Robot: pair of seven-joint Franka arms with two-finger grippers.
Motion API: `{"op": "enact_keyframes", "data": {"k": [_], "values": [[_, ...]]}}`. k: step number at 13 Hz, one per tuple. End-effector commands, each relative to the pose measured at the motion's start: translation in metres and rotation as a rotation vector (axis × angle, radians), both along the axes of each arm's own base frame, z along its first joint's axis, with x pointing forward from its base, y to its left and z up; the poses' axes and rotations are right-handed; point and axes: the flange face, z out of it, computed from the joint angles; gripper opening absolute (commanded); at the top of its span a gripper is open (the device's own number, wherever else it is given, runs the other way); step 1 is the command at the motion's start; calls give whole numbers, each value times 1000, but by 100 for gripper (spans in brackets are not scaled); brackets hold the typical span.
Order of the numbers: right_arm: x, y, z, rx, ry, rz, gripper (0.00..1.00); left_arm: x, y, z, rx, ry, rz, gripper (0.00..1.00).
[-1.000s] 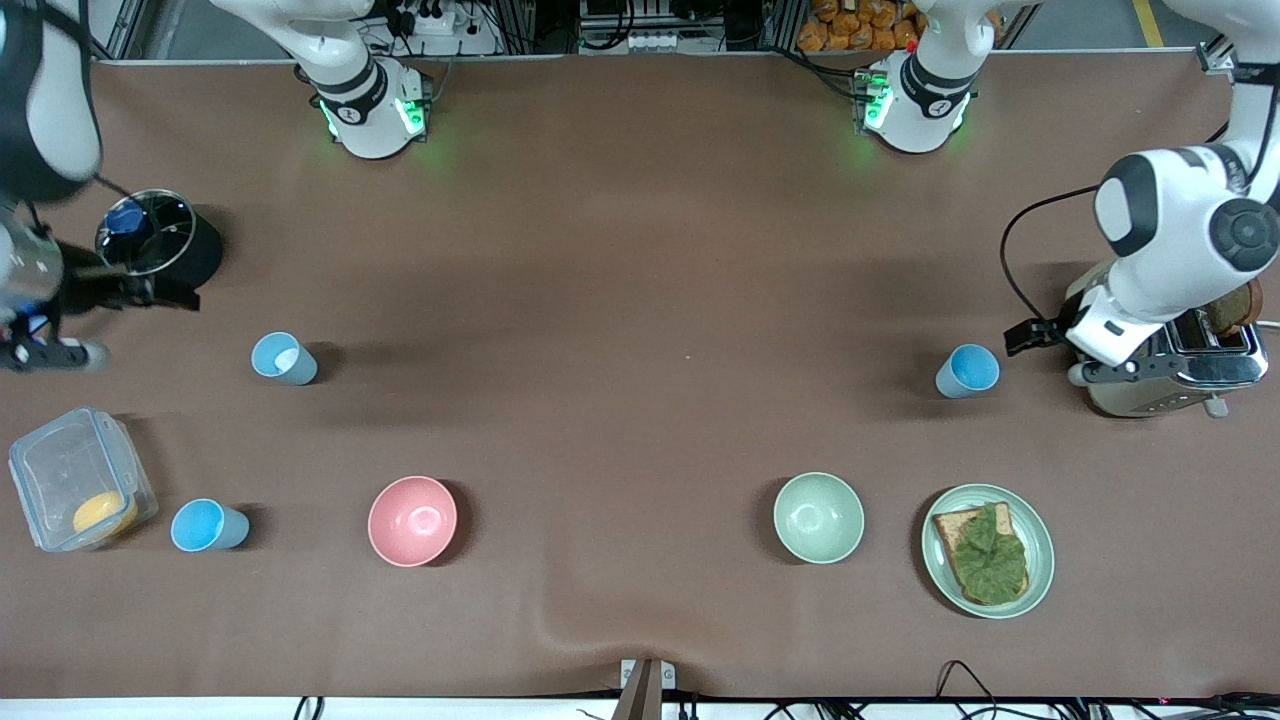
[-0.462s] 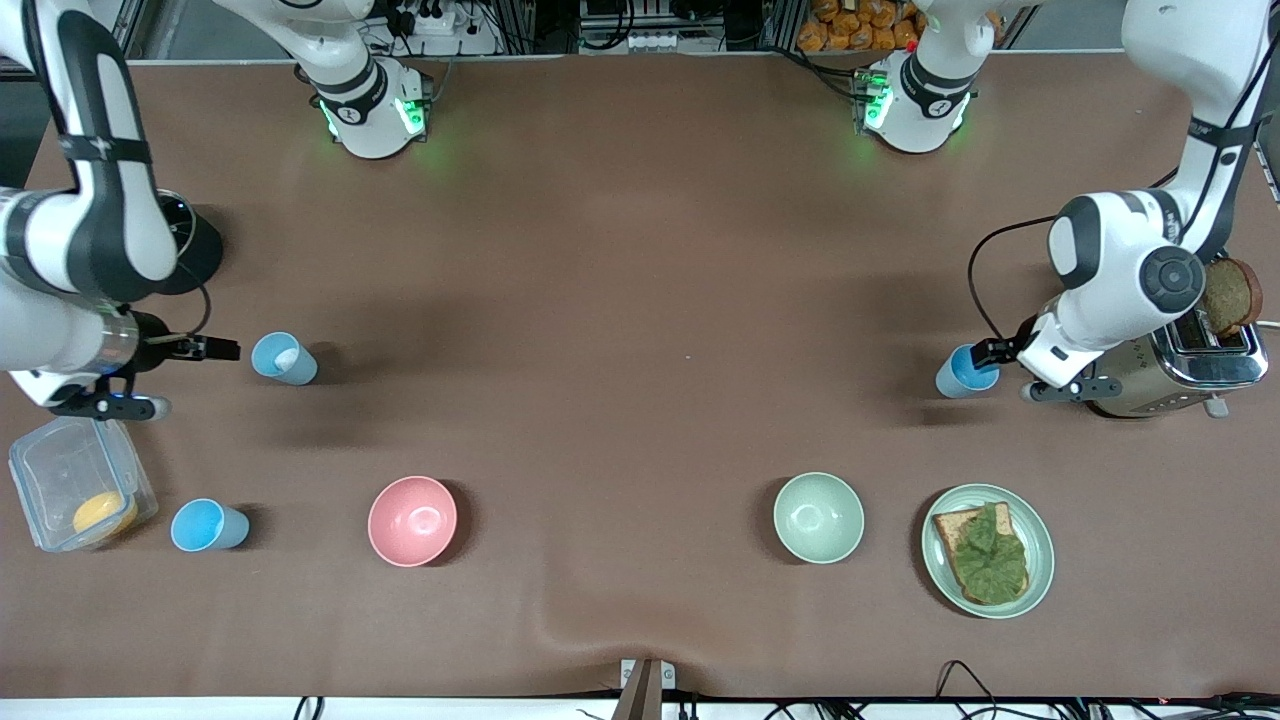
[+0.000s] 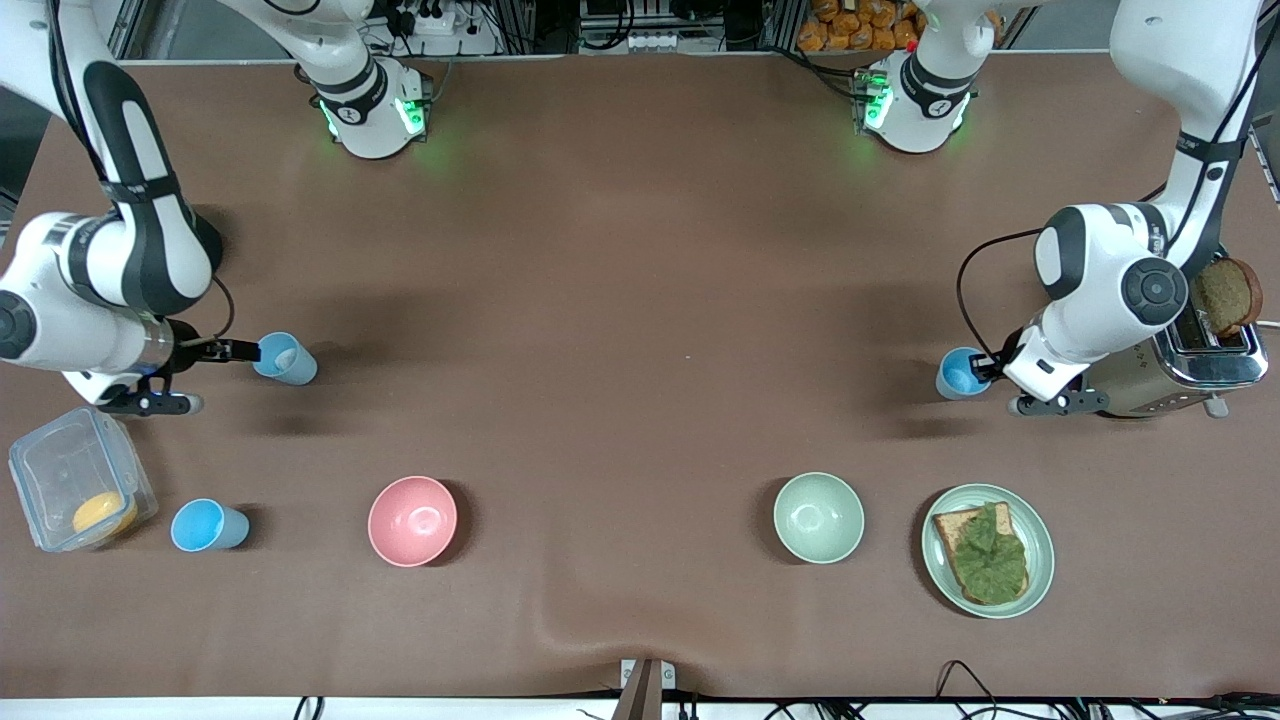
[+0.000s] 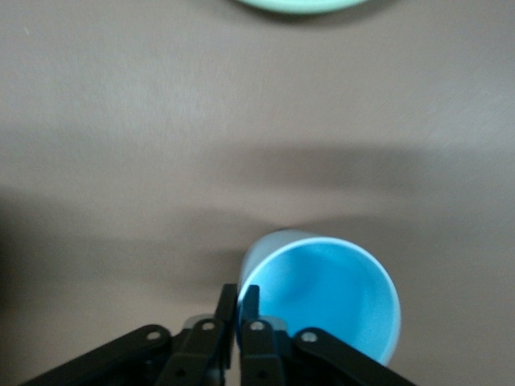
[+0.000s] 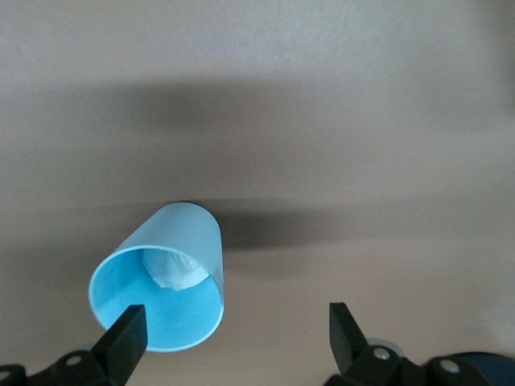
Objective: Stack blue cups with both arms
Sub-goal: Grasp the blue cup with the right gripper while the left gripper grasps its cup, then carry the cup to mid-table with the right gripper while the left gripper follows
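Three blue cups stand upright on the brown table. One cup [image 3: 962, 373] is beside the toaster, at the left arm's end. My left gripper [image 3: 986, 367] is at its rim; in the left wrist view the fingers [image 4: 240, 301] are pinched together on the wall of this cup [image 4: 330, 293], one inside and one outside. A second cup [image 3: 284, 358], with a white scrap inside, stands at the right arm's end. My right gripper [image 3: 240, 350] is still a little above it, open; in the right wrist view [image 5: 235, 326] this cup [image 5: 165, 277] is by one finger. A third cup [image 3: 207, 526] stands beside the clear box.
A pink bowl [image 3: 412, 520] and a pale green bowl [image 3: 818, 517] sit nearer the front camera. A green plate [image 3: 1040, 560] holds toast with lettuce. A toaster [image 3: 1175, 375] holds a slice. A clear lidded box [image 3: 60, 470] holds something orange.
Both arms have swung down and in toward their cups. The left gripper has reached its cup's rim. The right gripper has come close to the cup with the scrap.
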Motion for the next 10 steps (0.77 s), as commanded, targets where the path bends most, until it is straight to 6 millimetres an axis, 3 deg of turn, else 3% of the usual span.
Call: {"op": "enact_keyframes", "data": {"k": [1, 3, 7, 8, 10], "values": [[-1, -3, -17, -12, 26, 25, 100, 27, -32, 63, -16, 3, -3, 0], [-2, -4, -25, -8, 39, 19, 100, 48, -52, 106, -30, -10, -23, 0], [-6, -3, -37, 1, 71, -1, 8, 61, -118, 177, -60, -29, 26, 0], [-7, -3, -41, 7, 80, -8, 0, 64, -135, 190, -68, -36, 20, 0], [-9, -1, -42, 26, 98, -28, 0, 70, -171, 191, -81, -40, 20, 0]]}}
